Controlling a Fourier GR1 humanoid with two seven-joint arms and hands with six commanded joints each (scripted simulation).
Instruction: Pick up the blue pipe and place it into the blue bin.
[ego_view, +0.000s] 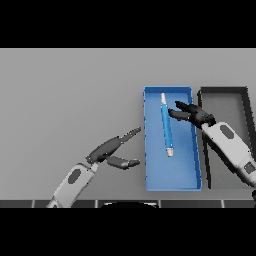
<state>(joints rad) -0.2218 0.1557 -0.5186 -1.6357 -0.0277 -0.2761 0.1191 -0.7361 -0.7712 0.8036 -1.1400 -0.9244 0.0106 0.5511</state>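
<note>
Pipe (166, 125), slim blue cylinder, lies in rectangular blue bin (172, 181).

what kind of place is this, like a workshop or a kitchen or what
Probably a bare sorting bench rather than a kitchen: a plain grey table holds only a blue bin with a blue pipe lying in it, and a dark bin beside it.
</note>
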